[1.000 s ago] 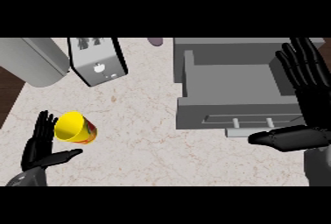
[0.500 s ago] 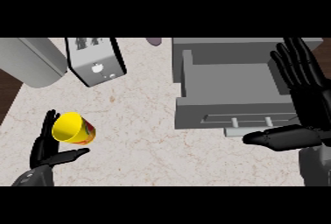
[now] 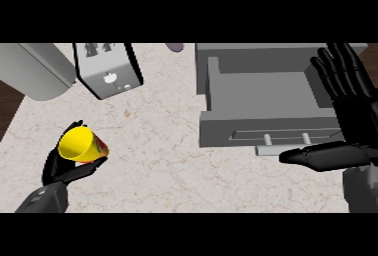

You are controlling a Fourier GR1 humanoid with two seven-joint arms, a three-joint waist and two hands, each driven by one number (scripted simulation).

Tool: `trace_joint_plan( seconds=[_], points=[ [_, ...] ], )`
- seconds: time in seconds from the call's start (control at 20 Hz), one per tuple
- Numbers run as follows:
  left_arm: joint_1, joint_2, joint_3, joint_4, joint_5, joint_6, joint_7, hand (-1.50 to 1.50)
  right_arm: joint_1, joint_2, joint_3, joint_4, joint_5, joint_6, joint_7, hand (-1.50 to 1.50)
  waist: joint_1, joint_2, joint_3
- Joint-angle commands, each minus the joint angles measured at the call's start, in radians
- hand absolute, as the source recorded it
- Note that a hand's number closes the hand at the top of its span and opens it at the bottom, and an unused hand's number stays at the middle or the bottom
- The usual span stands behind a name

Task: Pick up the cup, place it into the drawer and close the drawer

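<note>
Cup: you have a yellow tapered cup (image 3: 77, 142) at the lower left of the head view, over the near-left part of the pale marbled desk (image 3: 162, 170). Its wide mouth is tipped toward the camera. A red-orange band shows on the lower right of its side. You cannot tell whether its base touches the desk.

Left hand (image 3: 55, 170): the black fingers curl behind the cup and the thumb hooks under it on the near side, so the hand is closed round it.

Right hand (image 3: 358, 115): at the right edge, with fingers straight and fanned upward. The thumb juts leftward just in front of the drawer's front panel. It holds nothing, and in this view it overlaps the drawer's right wall.

Drawer: the grey open drawer (image 3: 210, 85) sits at upper right, pulled out toward you, with its grey floor and walls in plain sight. The front panel carries a protruding bar handle (image 3: 284, 136).

Edges and room:
- A broad stretch of bare desk lies between the cup and the drawer's left wall.
- A grey box appliance with a black side (image 3: 107, 75) stands at the far left-centre, well apart from the cup.
- A rounded grey canister (image 3: 33, 70) sits beside the appliance, at the desk's left edge.
- A dark brown floor strip (image 3: 7, 107) shows past that edge, on the cup's side.
- A small mauve object (image 3: 176, 46) at the top is too cut off to identify.
</note>
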Motion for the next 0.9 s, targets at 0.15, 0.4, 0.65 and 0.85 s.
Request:
trace_joint_plan(
  seconds=[0.15, 0.4, 0.65, 0.85],
  points=[
    [0.02, -0.022, -0.005, -0.07, -0.018, 0.061, -0.214, 1.5, -0.002, -0.031, -0.018, 0.0, -0.024, 0.03, 0.018, -1.5, 0.0, 0.001, 0.0],
    [-0.015, -0.048, 0.033, -0.097, -0.005, 0.242, -0.261, 1.5, -0.018, -0.057, -0.062, 0.026, -0.046, 0.044, -0.002, -1.5, -0.001, 0.0, 0.001],
    [-0.047, -0.132, 0.044, -0.094, 0.008, 0.247, -0.276, 1.5, -0.015, -0.028, -0.033, 0.077, 0.001, 0.029, -0.055, -1.5, 0.011, -0.002, 0.003],
    [-0.077, -0.18, 0.03, -0.148, 0.018, 0.142, -0.277, 1.5, -0.008, -0.054, -0.07, 0.033, -0.052, 0.044, -0.01, -1.5, 0.011, -0.008, 0.003]
  ],
)
